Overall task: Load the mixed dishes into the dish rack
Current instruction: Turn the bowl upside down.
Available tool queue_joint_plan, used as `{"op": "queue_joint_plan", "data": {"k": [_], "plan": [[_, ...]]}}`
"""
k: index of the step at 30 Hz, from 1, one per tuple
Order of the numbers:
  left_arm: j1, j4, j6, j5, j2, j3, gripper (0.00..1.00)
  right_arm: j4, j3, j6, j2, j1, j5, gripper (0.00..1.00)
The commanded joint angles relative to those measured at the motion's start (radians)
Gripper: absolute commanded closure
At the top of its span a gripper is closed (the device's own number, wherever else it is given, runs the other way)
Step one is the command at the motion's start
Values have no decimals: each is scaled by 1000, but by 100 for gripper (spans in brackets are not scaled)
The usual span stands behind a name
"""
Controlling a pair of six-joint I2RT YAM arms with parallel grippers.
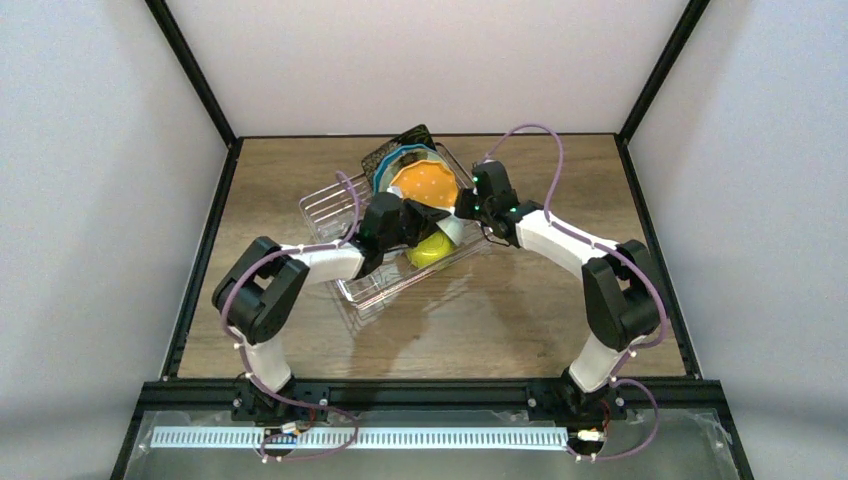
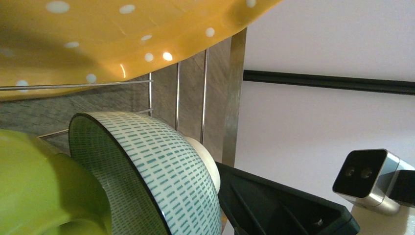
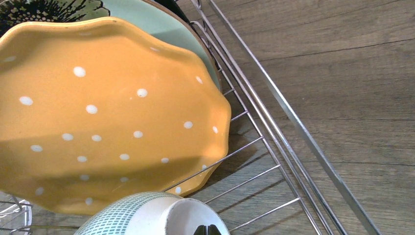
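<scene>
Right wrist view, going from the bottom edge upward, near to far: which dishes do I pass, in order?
Teal-dashed bowl → orange white-dotted plate → mint plate, all inside the wire rack. I leave out the dark floral patch at the top left, because its place behind the others is unclear.

orange plate (image 3: pixel 107 112): glazed ceramic, glossy, smooth
bowl (image 2: pixel 161 166): glossy glaze, foot ring matt
dish rack (image 3: pixel 295 119): shiny metal wire
table (image 3: pixel 342 73): wood grain, matt

Orange plate (image 3: pixel 107 112) with white dots; mint plate (image 3: pixel 166 29) plain; black plate (image 3: pixel 49 7) floral; bowl (image 2: pixel 161 171) yellow-green inside, pale outside with teal dashes; rack (image 1: pixel 335 208) silvery; table (image 3: pixel 342 73) grey-brown woodgrain.
</scene>
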Motion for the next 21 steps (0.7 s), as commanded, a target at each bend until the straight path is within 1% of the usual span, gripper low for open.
{"op": "queue_joint_plan", "data": {"k": [1,2,3,4,14,21], "plan": [[-4,-85,61,-7,-45,39,48,-11,-7,10,-7,19,-45,99],[-3,-111,69,-4,-48,48,48,-11,-7,10,-5,20,-45,99],[-3,-136,75,-4,-53,55,44,-12,-7,10,-5,21,-46,99],[-4,-163,80,-6,-58,64,43,-11,-7,10,-3,23,-46,99],[0,-473,193,-21,-96,165,42,-13,8,19,3,36,-51,99],[4,-664,244,-40,-127,207,42,-20,33,22,17,58,-50,99]]}}
